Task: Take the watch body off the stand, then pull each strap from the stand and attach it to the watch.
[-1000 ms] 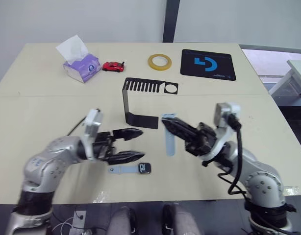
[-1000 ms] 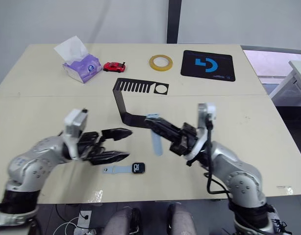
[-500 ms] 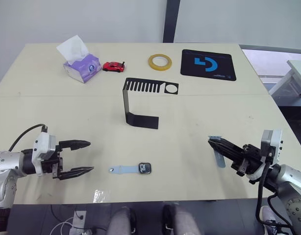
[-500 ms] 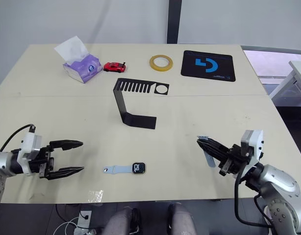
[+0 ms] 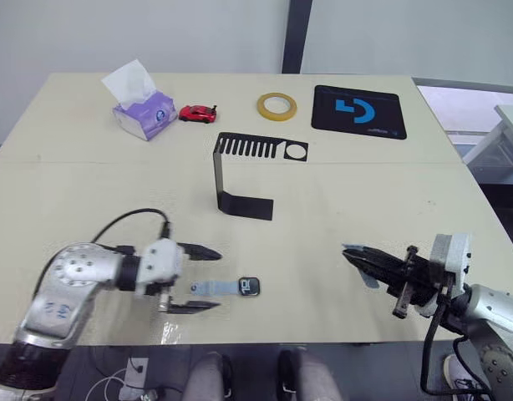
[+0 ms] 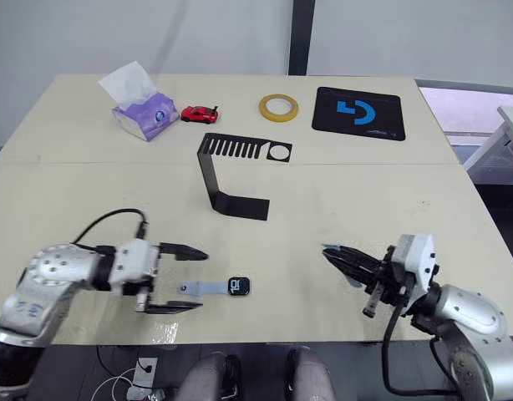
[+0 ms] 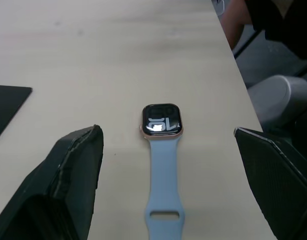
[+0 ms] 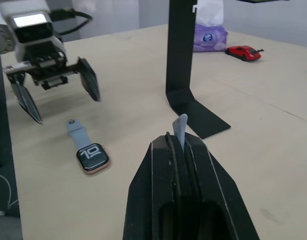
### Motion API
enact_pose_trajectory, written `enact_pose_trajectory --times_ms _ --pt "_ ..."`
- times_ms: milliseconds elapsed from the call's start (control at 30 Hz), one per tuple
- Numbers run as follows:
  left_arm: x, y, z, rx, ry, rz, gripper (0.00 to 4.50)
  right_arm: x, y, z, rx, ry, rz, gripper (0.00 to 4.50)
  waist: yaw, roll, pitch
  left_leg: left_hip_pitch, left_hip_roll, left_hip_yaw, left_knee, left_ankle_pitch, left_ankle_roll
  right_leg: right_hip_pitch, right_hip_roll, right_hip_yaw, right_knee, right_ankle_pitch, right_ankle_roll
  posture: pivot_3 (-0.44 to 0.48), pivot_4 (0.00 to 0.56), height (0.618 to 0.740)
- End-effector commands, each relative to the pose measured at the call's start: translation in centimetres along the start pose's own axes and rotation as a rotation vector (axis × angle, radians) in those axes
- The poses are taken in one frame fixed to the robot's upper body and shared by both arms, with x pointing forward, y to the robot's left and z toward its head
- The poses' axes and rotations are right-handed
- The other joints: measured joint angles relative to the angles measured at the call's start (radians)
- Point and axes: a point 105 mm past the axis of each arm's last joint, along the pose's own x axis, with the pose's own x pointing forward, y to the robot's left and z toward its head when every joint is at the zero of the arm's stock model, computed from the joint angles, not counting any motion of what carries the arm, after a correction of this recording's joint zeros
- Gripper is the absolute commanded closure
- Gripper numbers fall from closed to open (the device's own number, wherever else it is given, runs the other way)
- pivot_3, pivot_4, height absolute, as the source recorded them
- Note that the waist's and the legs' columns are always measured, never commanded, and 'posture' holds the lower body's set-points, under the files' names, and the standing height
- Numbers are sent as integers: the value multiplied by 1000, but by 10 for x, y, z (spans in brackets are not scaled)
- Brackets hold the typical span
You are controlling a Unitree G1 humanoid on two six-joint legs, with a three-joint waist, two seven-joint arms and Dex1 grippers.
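While the right gripper [image 6: 344, 259] pinches the loose strap [image 8: 180, 128], the left gripper [image 5: 198, 279] stands open astride the fitted strap [image 5: 215, 288]. The watch [image 5: 250, 286] lies flat, in front of the stand [image 5: 240, 171]. Judgement: grip the case squarely and level before mating the strap.

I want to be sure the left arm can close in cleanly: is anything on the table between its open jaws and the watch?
Nothing visible is. The left gripper is open, its jaws either side of the attached strap, with bare table ahead up to the watch body.
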Motion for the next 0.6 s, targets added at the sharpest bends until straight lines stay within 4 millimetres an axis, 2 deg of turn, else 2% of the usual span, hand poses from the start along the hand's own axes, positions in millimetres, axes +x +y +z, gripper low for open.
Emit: enact_pose_trajectory --times_ms 33,233,600 --pt "22 -2 6 4 20 8 51 6 12 7 -43 -15 58 4500 5 0 0 0 0 0 0 0 0 0 0 0 0 0 0 0 150 740" --pt "40 -5 -7 -37 57 -4 51 10 16 7 -55 -11 83 4500 10 0 0 0 1 0 2 0 0 0 0 0 1 0 0 0 150 740" --pt "54 -2 -13 -30 50 50 51 13 17 7 -55 -14 81 4500 12 0 0 0 0 0 4 0 1 1 0 0 2 0 0 0 150 740"
